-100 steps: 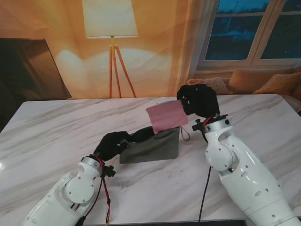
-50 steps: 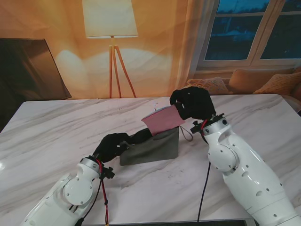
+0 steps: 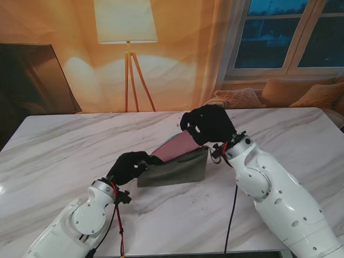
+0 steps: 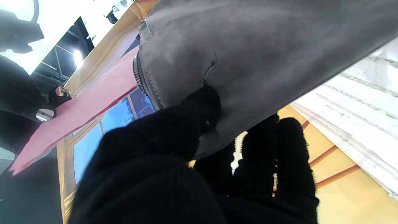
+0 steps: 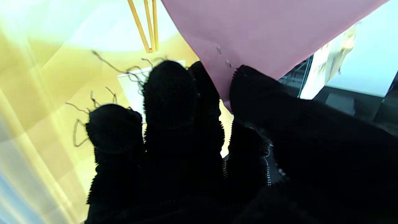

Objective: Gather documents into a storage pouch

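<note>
A grey zip pouch (image 3: 177,169) stands on the marble table (image 3: 64,145) at the centre. My left hand (image 3: 129,165) is shut on its left end, thumb on the fabric (image 4: 248,56) beside the zipper. A pink document (image 3: 174,146) slants into the pouch's open top, its lower part hidden inside. My right hand (image 3: 207,124) is shut on the document's upper right corner, with the pink sheet (image 5: 264,31) pinched between thumb and fingers. The same sheet (image 4: 84,105) shows at the zipper edge in the left wrist view.
A cord loop (image 3: 213,156) hangs at the pouch's right end. A floor lamp (image 3: 126,32) stands behind the table's far edge, and a sofa with cushions (image 3: 301,91) sits under the window at the back right.
My right hand has moved left and lower with the pink document, tilting it flatter and pushing it deeper into the pouch. My left hand keeps its hold on the pouch.
</note>
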`<control>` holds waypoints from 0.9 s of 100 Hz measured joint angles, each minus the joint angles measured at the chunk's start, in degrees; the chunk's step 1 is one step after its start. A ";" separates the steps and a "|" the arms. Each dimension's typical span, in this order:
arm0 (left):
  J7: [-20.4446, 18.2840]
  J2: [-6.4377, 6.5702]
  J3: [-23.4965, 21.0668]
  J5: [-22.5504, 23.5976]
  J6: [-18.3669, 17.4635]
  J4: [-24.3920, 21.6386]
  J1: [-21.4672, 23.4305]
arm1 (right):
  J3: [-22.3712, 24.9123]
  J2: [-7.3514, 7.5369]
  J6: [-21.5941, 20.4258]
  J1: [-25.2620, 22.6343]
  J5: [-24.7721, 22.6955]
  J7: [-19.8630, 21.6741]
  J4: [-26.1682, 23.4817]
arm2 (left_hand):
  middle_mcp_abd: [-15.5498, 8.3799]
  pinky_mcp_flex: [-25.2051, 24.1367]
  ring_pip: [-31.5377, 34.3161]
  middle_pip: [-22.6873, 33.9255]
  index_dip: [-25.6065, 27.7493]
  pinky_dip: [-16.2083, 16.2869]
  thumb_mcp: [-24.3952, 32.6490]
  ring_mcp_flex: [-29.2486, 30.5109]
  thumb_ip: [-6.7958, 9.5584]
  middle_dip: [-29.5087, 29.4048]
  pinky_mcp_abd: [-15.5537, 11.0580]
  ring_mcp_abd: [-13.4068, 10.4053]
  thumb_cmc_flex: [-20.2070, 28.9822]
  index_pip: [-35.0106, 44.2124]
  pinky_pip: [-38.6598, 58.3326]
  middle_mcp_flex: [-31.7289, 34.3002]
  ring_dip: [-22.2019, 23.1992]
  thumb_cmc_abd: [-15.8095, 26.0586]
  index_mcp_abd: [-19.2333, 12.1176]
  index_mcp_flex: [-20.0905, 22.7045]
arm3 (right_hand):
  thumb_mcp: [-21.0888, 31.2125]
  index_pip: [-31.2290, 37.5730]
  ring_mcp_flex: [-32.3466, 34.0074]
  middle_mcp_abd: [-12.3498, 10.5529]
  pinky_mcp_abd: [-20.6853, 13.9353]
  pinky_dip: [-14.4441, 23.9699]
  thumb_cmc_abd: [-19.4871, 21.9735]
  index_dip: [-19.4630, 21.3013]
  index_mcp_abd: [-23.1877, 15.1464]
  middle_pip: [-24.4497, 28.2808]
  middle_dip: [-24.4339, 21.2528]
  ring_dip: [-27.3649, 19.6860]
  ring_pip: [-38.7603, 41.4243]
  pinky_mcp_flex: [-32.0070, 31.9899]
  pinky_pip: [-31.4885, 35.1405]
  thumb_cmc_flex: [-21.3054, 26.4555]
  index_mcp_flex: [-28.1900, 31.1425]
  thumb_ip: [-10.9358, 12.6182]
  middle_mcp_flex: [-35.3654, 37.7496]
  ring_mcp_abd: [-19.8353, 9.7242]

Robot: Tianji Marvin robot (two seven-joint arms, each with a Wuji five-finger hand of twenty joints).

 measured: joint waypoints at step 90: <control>0.14 0.00 0.36 0.30 -0.62 -0.17 -0.13 | -3.10 2.17 4.10 1.22 -5.79 4.87 -2.98 | 0.00 0.00 -0.01 0.73 0.10 0.00 -0.04 0.01 -0.09 0.01 0.00 0.01 0.00 -0.02 0.00 0.00 0.01 0.00 0.00 0.00 | 2.04 5.92 -0.33 -1.56 -2.15 9.15 0.67 -3.87 -0.86 9.51 11.32 6.41 16.61 0.50 8.77 -12.11 -1.18 1.03 0.04 -2.03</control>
